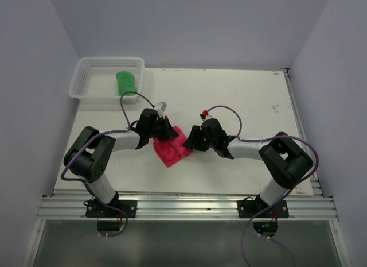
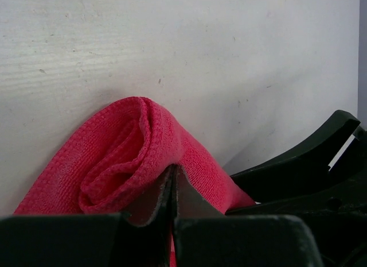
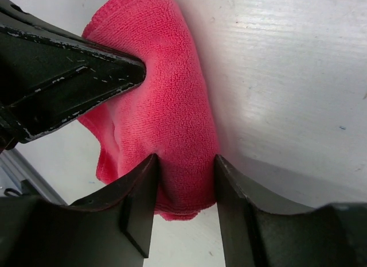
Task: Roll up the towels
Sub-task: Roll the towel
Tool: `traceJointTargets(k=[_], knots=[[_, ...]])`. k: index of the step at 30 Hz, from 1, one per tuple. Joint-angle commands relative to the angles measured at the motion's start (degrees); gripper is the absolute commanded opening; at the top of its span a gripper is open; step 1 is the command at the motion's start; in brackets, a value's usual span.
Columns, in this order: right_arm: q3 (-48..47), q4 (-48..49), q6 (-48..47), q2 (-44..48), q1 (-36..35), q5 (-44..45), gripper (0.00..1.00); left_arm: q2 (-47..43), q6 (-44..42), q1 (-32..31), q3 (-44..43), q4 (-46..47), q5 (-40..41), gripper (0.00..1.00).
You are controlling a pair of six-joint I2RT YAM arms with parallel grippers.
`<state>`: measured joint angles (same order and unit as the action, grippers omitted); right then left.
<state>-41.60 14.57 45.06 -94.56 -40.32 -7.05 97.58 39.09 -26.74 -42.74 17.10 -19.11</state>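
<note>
The pink-red towel [image 1: 172,150] lies partly rolled on the white table between my two arms. My left gripper [image 1: 168,131] comes at it from the upper left. In the left wrist view its jaws [image 2: 174,170] are pressed together on a fold of the rolled pink-red towel [image 2: 132,146]. My right gripper [image 1: 192,142] meets the towel from the right. Its fingers [image 3: 186,159] stand on either side of the roll's end, and the pink-red towel [image 3: 166,100] fills the gap and touches both. The green towel [image 1: 125,81] lies bunched in the basket.
A white mesh basket [image 1: 86,77] stands at the table's far left corner. The left gripper's black finger [image 3: 74,77] crosses the right wrist view close to the towel. Grey walls close in both sides, and a metal rail [image 1: 183,206] runs along the near edge.
</note>
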Motion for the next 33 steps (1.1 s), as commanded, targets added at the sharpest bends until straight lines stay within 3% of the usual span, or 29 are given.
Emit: traceJointTargets(k=[1,2,6,9,13,17,27,33], knots=[[1.7,3.1,2.1,-2.1,-0.2,-5.4,0.45,-0.2,-0.2,0.4,2.7,-7.0,6.4,0.02],[2.1,3.4,2.2,-2.4,-0.2,-6.0,0.36,-0.4,0.2,0.4,3.0,-6.4,6.5,0.02],[2.4,3.0,1.6,-1.0,-0.3,-6.9,0.18,-0.6,0.7,0.4,2.5,-6.3,5.6,0.02],[1.0,-0.5,-1.0,0.9,-0.6,-5.0,0.12,-1.6,-0.5,0.4,-1.3,-9.3,5.7,0.04],[-3.7,-12.3,-12.8,6.4,-7.6,10.8,0.11,-4.3,-2.6,1.3,-7.5,-15.5,6.2,0.06],[-8.1,-19.2,-18.2,5.4,-13.2,28.4,0.11,-7.1,-3.2,4.2,-10.5,-20.2,3.7,0.08],[-14.8,-23.5,-28.3,-3.3,-23.9,52.7,0.15,-12.3,-4.4,5.4,-8.4,-21.9,2.0,0.08],[-19.5,-24.3,-34.9,-10.9,-31.6,59.5,0.16,-13.3,-4.7,5.8,-8.0,-21.8,1.1,0.08]])
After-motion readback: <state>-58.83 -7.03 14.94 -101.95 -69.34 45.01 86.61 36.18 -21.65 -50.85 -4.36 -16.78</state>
